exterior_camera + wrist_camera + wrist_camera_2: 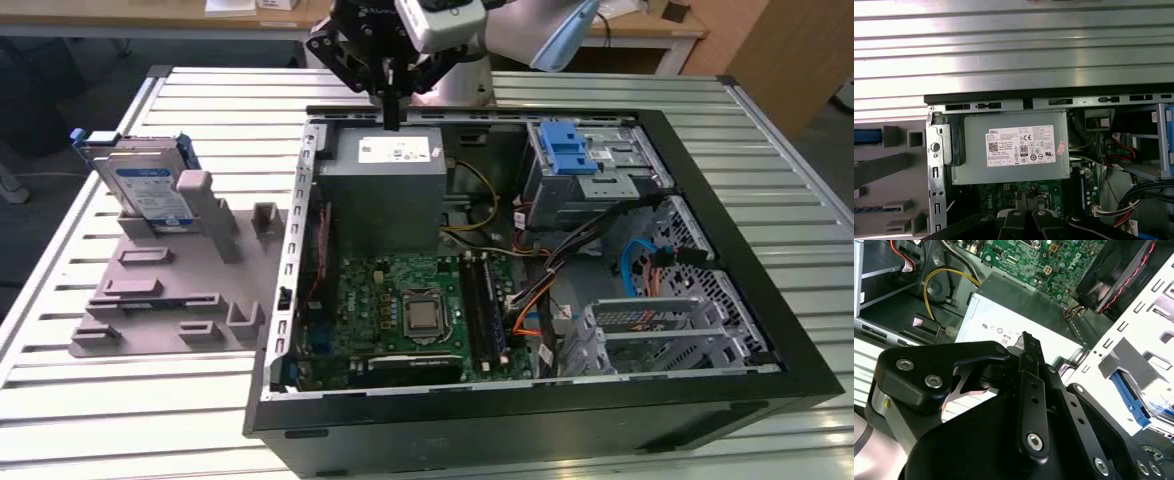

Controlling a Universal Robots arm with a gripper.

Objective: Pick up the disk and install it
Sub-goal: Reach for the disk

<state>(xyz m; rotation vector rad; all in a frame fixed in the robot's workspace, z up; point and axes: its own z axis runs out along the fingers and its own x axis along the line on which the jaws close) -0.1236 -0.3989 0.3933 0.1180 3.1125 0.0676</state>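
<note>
Currently my black pincer (391, 122), closed and empty, hangs over the large grey metal box (387, 172), well apart from the silver, blue-framed rectangular disk (144, 186).

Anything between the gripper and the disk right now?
Only the computer case's side wall, low between them. The gripper hangs over the grey power supply box, apparently higher than that wall's rim; the disk stands upright in the grey fixture to the exterior view's left. Nothing else visibly intervenes.
</note>
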